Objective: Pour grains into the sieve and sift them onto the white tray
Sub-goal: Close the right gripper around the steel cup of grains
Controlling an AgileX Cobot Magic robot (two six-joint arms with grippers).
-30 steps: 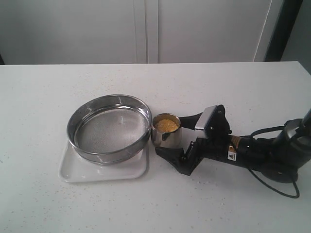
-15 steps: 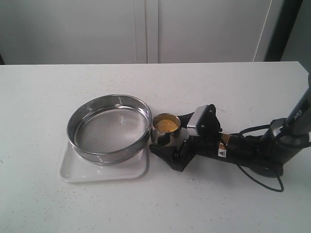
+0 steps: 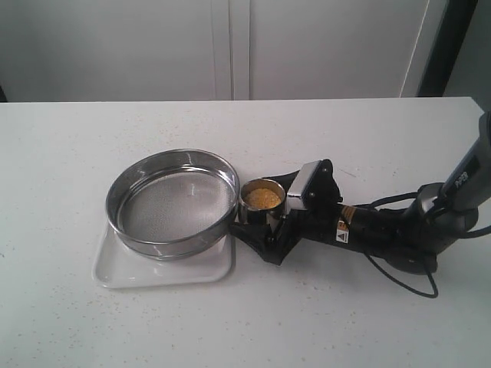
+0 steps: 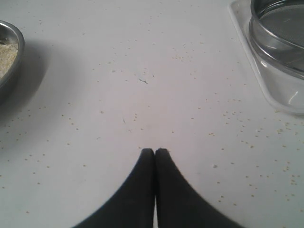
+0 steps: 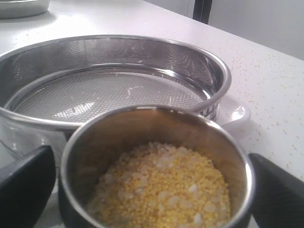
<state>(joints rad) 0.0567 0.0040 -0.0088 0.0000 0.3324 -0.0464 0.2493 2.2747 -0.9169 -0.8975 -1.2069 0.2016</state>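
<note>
One extra bowl (image 4: 12,76), wrist views only

White speckled table (image 3: 230,330); pale grey wall panels (image 3: 138,46) behind, vert. seams; dark strip (image 3: 443,46) top right.

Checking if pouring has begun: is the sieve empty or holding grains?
Empty. The sieve shows bare mesh in the exterior and right wrist views; the grains sit in the upright cup.

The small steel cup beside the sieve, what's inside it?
The cup holds a heap of fine yellow grains mixed with some paler, coarser ones, reaching a little below the rim. The grains cover the cup's bottom, so nothing beneath them shows.
</note>
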